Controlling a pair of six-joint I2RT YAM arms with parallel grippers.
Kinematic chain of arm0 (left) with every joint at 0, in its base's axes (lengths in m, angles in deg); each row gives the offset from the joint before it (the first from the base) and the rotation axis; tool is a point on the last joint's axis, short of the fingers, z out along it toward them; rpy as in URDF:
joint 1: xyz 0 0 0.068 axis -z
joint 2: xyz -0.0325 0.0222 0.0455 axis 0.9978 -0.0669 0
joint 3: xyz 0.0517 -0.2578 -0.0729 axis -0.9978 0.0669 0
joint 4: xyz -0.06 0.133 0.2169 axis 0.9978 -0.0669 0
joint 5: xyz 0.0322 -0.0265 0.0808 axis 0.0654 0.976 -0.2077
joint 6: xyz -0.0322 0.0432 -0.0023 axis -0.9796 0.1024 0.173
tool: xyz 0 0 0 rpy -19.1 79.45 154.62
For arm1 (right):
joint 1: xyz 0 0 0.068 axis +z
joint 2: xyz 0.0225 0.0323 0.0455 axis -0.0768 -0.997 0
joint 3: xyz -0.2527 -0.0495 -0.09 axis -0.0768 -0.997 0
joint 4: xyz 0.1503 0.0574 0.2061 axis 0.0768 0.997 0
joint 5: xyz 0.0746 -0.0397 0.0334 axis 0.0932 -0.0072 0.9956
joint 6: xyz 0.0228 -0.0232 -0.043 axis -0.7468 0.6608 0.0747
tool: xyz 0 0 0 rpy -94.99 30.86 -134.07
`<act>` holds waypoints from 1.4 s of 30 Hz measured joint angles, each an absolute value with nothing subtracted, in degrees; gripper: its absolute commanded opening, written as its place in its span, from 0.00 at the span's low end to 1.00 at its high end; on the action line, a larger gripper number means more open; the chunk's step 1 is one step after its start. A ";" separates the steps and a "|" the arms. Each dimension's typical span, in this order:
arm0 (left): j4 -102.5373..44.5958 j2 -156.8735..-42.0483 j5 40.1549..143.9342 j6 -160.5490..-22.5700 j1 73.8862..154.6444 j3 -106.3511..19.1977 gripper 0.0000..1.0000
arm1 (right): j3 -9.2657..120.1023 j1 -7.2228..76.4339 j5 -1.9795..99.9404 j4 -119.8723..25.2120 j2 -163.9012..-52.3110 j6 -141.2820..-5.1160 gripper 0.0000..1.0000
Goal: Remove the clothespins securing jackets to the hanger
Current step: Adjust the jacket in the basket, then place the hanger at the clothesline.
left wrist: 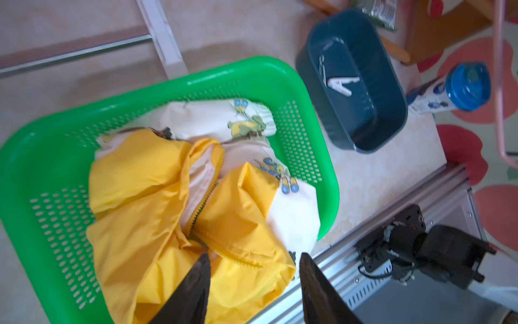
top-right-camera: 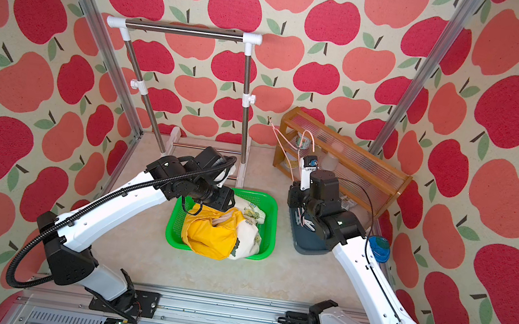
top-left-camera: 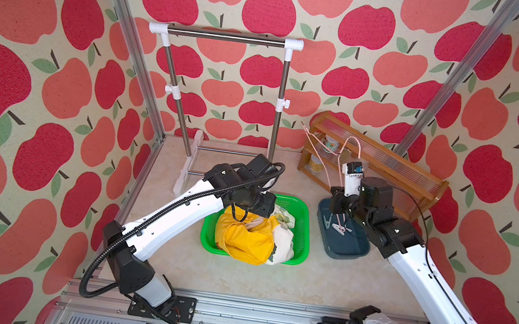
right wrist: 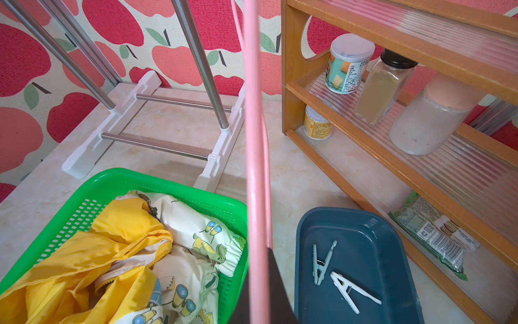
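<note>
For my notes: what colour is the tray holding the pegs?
Dark blue-teal tray, clearest in the right wrist view.

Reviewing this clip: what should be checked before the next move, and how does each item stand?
1. Yellow jacket and cream jacket off the hanger, in the green basket: ok.
2. Teal clothespin and white clothespin lying in the blue tray: ok.
3. Others hidden in the folds: cannot tell.
4. Right gripper shut on hanger: ok.
5. Left gripper open, empty, above the yellow jacket: ok.
</note>
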State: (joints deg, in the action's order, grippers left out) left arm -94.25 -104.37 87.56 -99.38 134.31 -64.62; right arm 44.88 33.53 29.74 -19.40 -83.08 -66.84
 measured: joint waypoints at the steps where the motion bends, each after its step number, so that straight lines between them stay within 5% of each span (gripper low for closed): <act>1: -94.52 -104.45 89.09 -98.98 135.16 -63.07 0.57 | 45.01 33.51 29.89 -19.42 -83.21 -66.82 0.00; 12: -87.00 -112.96 98.84 -97.23 132.27 -48.60 0.46 | 47.55 33.53 30.83 -19.11 -83.29 -65.22 0.00; 21: -80.51 -125.70 94.80 -96.86 130.22 -49.21 0.36 | 51.66 33.51 33.34 -18.00 -83.97 -62.21 0.00; 24: -80.22 -125.50 93.38 -96.95 130.46 -49.85 0.44 | 53.51 33.53 35.03 -16.47 -84.98 -60.87 0.00; 32: -82.56 -108.15 92.37 -92.64 129.83 -54.57 0.92 | 61.91 31.56 42.09 -8.99 -88.89 -54.23 0.02; 42: -82.43 -91.27 95.72 -83.36 113.76 -68.07 0.90 | 73.56 19.28 67.00 4.56 -95.10 -49.92 0.03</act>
State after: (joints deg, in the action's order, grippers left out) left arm -82.43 -91.27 95.72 -83.36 113.76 -68.07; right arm 73.56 19.28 67.00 4.56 -95.10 -49.92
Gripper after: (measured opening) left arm 0.914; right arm 0.047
